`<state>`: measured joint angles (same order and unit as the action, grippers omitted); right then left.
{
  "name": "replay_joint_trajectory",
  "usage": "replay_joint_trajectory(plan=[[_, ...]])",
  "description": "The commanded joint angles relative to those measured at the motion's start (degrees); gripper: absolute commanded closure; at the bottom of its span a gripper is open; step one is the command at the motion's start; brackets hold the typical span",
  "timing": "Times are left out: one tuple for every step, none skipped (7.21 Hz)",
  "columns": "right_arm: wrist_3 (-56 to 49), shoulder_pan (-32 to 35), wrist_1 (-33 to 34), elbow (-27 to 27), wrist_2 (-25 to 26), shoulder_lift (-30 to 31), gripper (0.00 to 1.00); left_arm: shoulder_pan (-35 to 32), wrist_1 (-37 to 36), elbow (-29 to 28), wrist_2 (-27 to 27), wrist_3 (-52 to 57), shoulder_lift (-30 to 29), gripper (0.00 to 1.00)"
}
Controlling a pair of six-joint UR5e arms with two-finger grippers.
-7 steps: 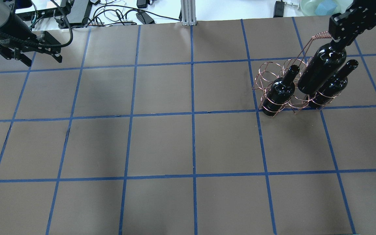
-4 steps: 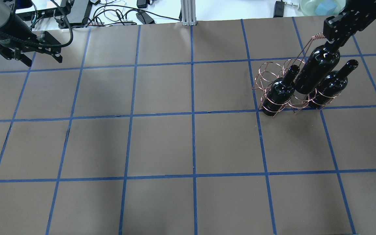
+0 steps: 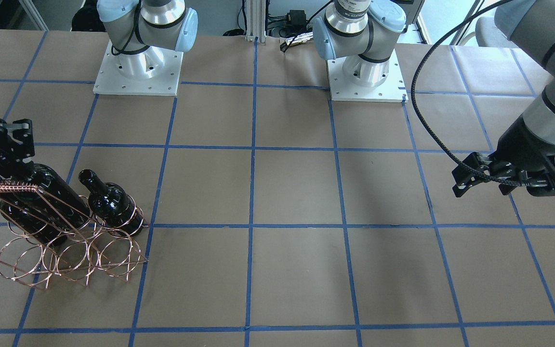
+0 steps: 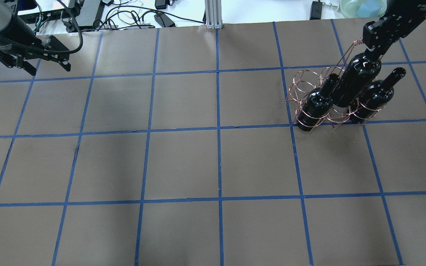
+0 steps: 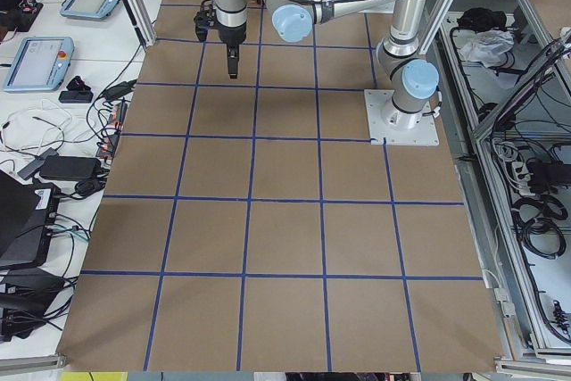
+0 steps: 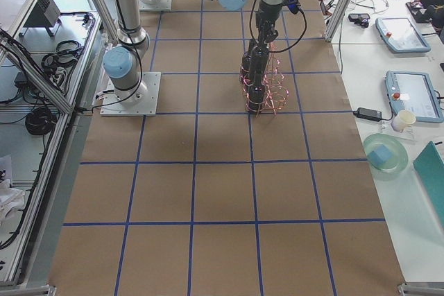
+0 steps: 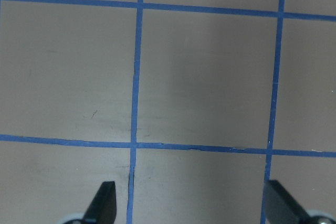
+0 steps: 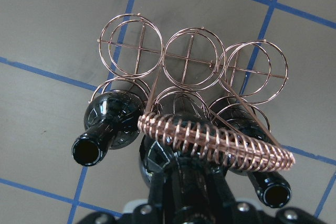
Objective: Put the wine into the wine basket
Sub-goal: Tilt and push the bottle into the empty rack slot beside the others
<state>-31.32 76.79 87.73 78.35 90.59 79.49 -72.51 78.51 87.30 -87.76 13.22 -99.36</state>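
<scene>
My right gripper (image 4: 376, 50) is shut on the neck of a near-black wine bottle (image 4: 357, 79). The bottle is upright, with its base down in the middle loop of the copper wire wine basket (image 4: 305, 83). Two like bottles stand in the loops on either side: one (image 4: 314, 105) on the left and one (image 4: 375, 96) on the right. The right wrist view shows the held bottle (image 8: 173, 166) under the coiled handle (image 8: 215, 140), with the far row of rings empty. My left gripper (image 4: 49, 69) is open and empty at the far left; it also shows in the left wrist view (image 7: 191, 208).
The table is brown paper with a blue tape grid (image 4: 218, 129). Cables and boxes (image 4: 124, 16) lie beyond the far edge. A green bowl with a blue block (image 4: 364, 7) sits off the far right corner. The arm bases (image 3: 138, 72) stand at the robot's side.
My right gripper has lowered the held bottle and moved it slightly left, so its base sits deeper between the two standing bottles. The left arm has not moved.
</scene>
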Motion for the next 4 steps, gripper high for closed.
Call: replay_joint_trajectory(plan=[[0.12, -0.15, -0.19, 0.23, 0.46, 0.14, 1.0, 0.0, -0.11, -0.03, 0.22, -0.04, 0.13, 0.0], [0.04, -0.15, -0.19, 0.31, 0.46, 0.22, 1.0, 0.0, -0.11, -0.03, 0.05, -0.04, 0.05, 0.0], [0.04, -0.15, -0.19, 0.4, 0.55, 0.22, 1.0, 0.0, -0.2, -0.03, 0.39, -0.12, 0.05, 0.0], [0.04, -0.15, -0.11, 0.4, 0.2, 0.22, 1.0, 0.0, -0.11, -0.03, 0.31, -0.04, 0.13, 0.0]])
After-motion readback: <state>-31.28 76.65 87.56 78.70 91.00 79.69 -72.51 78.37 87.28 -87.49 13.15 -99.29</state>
